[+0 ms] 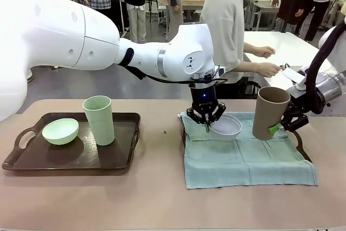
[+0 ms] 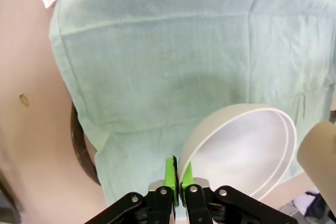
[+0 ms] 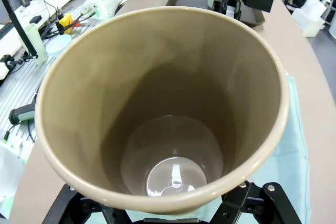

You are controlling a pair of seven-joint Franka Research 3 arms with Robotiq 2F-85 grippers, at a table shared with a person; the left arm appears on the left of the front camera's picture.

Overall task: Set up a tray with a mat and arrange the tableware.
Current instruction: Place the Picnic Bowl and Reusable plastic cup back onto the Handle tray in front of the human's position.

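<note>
My left gripper (image 1: pixel 207 126) is shut on the rim of the pale bluish-white bowl (image 1: pixel 226 125), which hangs tilted just over the far part of the mint cloth mat (image 1: pixel 243 160). In the left wrist view its green pads (image 2: pixel 170 174) pinch the bowl's (image 2: pixel 247 150) edge above the mat (image 2: pixel 173 56). My right gripper (image 1: pixel 277 129) is shut on the tan-brown tumbler (image 1: pixel 268 113), held slightly tilted over the mat's far right; its open mouth (image 3: pixel 168 129) faces the right wrist camera. The mat covers a dark tray (image 1: pixel 304 151). A mint green bowl (image 1: pixel 60 131) and mint green tumbler (image 1: pixel 99 120) stand on the left dark tray (image 1: pixel 116 158).
A person stands at the far side, hands (image 1: pixel 268 69) over a white table behind. The left arm's big white links (image 1: pixel 81 36) span the picture's left half above the left tray. Bare tabletop (image 1: pixel 162 204) lies along the near edge and between the trays.
</note>
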